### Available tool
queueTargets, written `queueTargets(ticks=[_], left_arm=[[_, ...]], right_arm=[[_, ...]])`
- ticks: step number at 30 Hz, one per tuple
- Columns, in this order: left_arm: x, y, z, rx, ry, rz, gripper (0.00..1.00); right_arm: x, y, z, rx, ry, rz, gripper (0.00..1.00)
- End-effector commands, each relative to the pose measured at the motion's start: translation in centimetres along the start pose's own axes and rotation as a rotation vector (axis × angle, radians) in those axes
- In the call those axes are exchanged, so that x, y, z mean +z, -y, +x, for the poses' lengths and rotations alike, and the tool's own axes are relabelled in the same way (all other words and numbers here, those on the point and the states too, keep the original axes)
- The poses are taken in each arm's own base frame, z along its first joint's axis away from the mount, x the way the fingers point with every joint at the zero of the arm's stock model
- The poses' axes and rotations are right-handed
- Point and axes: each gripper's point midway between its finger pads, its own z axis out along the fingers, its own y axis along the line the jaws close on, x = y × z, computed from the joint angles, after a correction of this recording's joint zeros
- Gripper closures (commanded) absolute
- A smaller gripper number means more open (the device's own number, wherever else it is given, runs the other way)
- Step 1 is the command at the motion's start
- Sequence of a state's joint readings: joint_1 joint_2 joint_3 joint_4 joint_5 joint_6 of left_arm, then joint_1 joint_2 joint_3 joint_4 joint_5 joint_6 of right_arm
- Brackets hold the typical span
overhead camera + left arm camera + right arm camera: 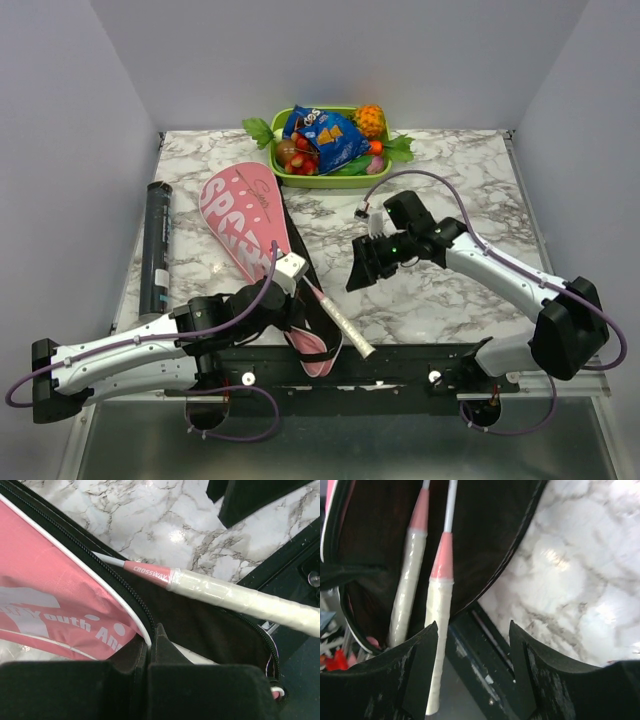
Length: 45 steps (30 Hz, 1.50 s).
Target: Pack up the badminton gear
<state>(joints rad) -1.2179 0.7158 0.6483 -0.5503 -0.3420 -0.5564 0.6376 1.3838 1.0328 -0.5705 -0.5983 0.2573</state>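
Note:
The pink bag point(240, 215) lettered "SPORT" lies on the left of the table, its narrow end open at the near edge. My left gripper point(297, 300) is shut on the white-piped edge of the bag's flap point(55, 595), as the left wrist view point(149, 639) shows. Two pink rackets lie inside the bag's black lining. One white handle sticks out and reaches past the table edge. My right gripper point(360, 272) is open above the table just right of the handles point(472, 635). The long black tube point(155, 245) lies at the far left. No shuttlecocks show.
A green tray point(290, 177) with toy fruit and a blue snack packet point(325, 135) stands at the back centre. The black mounting rail point(400, 365) runs along the near edge. White walls close in the table's sides and back.

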Motion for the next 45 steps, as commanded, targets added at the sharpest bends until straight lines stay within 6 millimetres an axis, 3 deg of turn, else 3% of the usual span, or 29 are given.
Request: queueTargets(ticks=[1,6,17,26,28,31,34,37,45], left_arm=[[-0.7,2.4,-3.0,0.019,0.084,0.111,1.00],[-0.5,2.6,-2.5,0.008,0.074,0.124,1.00],[-0.6,1.7,-2.5,-0.043,0.106,0.084,1.00],[-1.1,1.6,-2.7,-0.071,0.124,0.091,1.00],[-1.0,1.5,-2.5,-0.071,0.118,0.083,1.00],[-1.1,1.5,-2.7,-0.066,0.122,0.083,1.00],[-1.1,1.6,-2.7,-0.062,0.120,0.090,1.00],[-1.1,1.8,-2.6,-0.056,0.111,0.098,1.00],[-0.5,3.0,-2.6,-0.027,0.089,0.121,1.00]], right_arm=[[-0.1,-2.2,3.3,0.029,-0.115,-0.174,0.33],[-0.6,-4.8,4.0,0.053,-0.154,-0.356,0.33],[1.6,-5.1,5.5,0.095,-0.246,-0.347,0.33],[3.4,-6.4,5.3,0.098,-0.265,-0.387,0.37],[3.7,-6.7,5.4,0.102,-0.277,-0.394,0.45],[4.1,-7.3,5.1,0.108,-0.278,-0.415,0.69],[4.6,-7.5,4.3,0.122,-0.274,-0.432,0.79],[5.1,-7.8,2.6,0.116,-0.247,-0.432,0.88],[7.1,-8.5,-2.3,0.146,-0.175,-0.409,0.97]])
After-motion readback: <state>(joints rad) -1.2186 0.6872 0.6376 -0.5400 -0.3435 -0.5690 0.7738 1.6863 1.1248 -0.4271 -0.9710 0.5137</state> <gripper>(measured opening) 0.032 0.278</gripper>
